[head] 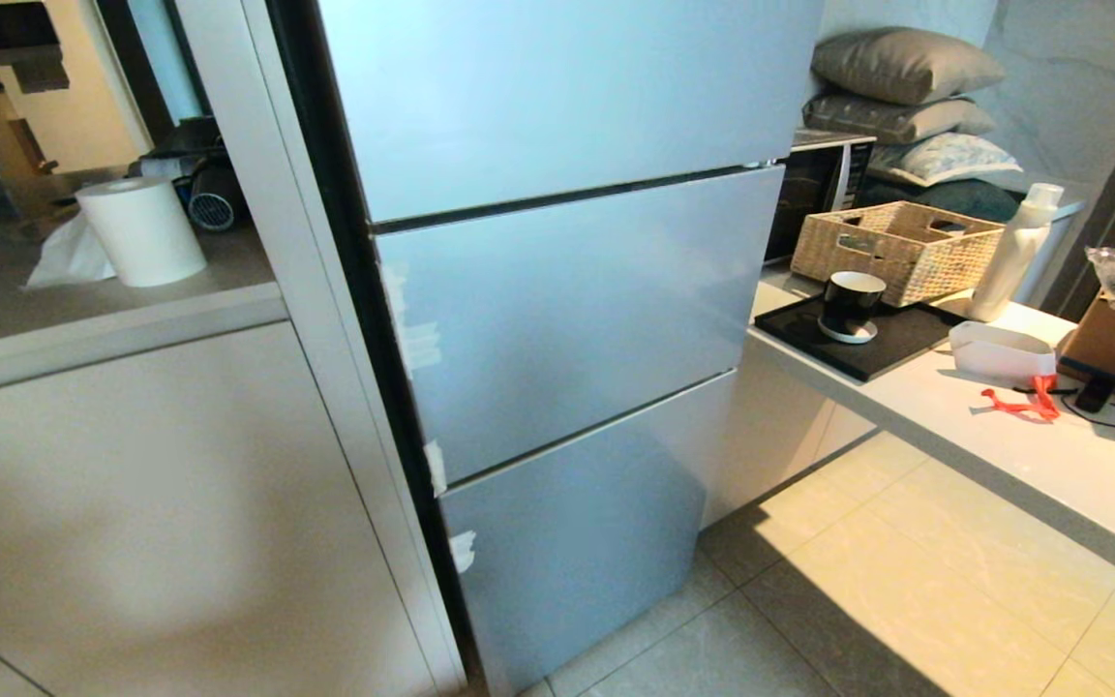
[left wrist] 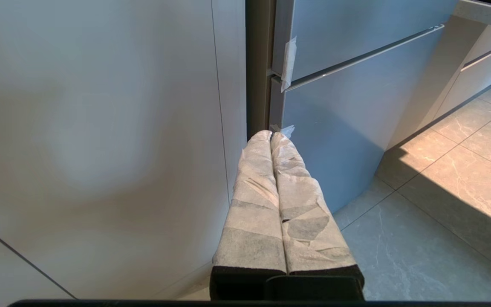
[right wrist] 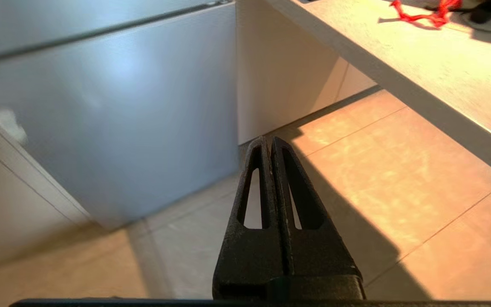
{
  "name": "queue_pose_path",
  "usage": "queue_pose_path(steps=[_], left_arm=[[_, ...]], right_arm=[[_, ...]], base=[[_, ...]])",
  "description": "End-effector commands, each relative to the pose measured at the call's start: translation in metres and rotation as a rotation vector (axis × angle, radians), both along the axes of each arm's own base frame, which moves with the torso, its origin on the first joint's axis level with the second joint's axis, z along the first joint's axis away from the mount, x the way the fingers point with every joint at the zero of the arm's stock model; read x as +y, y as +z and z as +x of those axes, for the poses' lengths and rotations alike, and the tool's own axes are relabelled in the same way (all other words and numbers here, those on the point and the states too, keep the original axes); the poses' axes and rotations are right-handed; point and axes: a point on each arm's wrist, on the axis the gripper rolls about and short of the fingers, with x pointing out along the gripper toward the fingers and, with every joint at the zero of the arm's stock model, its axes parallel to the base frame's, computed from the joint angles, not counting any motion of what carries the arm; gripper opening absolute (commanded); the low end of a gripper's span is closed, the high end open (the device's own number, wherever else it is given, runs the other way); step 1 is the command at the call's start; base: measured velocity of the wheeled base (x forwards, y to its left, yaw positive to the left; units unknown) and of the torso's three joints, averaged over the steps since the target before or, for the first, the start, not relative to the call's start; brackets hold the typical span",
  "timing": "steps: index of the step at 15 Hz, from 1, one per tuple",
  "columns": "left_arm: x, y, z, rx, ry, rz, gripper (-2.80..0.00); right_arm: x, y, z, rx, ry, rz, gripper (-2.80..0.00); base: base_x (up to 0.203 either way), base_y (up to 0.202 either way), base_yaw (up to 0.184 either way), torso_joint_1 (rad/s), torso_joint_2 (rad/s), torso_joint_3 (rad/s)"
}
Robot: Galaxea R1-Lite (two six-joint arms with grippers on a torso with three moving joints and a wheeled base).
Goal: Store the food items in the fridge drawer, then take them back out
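Left of the fridge [head: 557,319] you have a white cabinet panel [head: 132,503] running flush to the fridge's dark side edge, and above it a ledge carrying a white paper roll [head: 141,230]. Your left gripper [left wrist: 271,135] hangs low before that seam, its paper-wrapped fingers [left wrist: 254,200] pressed together on nothing. All three fridge fronts sit closed, with narrow dark gaps between them and scraps of pale tape [head: 436,465] along their left edges; the fridge drawer and the food items are not visible from outside. Your right gripper [right wrist: 270,140] points at the floor tiles [head: 906,600] before the lowest front, its black fingers [right wrist: 249,204] closed together and empty. Right of the fridge, open tiled floor extends to the counter edge [head: 1003,484], which overhangs it. On the counter stand a dark mug [head: 850,305], a wicker basket [head: 896,250], a white bottle [head: 1012,254] and a red strap [head: 1022,402]. No readable writing or brand shows anywhere.
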Motion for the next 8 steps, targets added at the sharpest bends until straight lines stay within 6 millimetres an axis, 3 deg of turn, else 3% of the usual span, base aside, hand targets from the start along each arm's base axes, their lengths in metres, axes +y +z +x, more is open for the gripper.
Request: queue_pose_path(steps=[1, 3, 8], left_arm=[[0.0, 0.0, 0.0, 0.002, 0.001, -0.001, -2.8], [0.0, 0.0, 0.0, 0.002, 0.0, 0.0, -2.8], [0.0, 0.0, 0.0, 0.001, 0.001, 0.0, -2.8]], right_arm=[[0.0, -0.024, -0.029, -0.157, -0.007, -0.027, -2.8], [0.001, -0.035, -0.029, -0.112, -0.001, -0.039, -2.8], [0.001, -0.035, -0.029, -0.11, -0.001, -0.011, -2.8]], base=[[0.0, 0.0, 0.0, 0.0, 0.0, 0.0], [0.0, 0.0, 0.0, 0.0, 0.0, 0.0], [0.0, 0.0, 0.0, 0.0, 0.0, 0.0]])
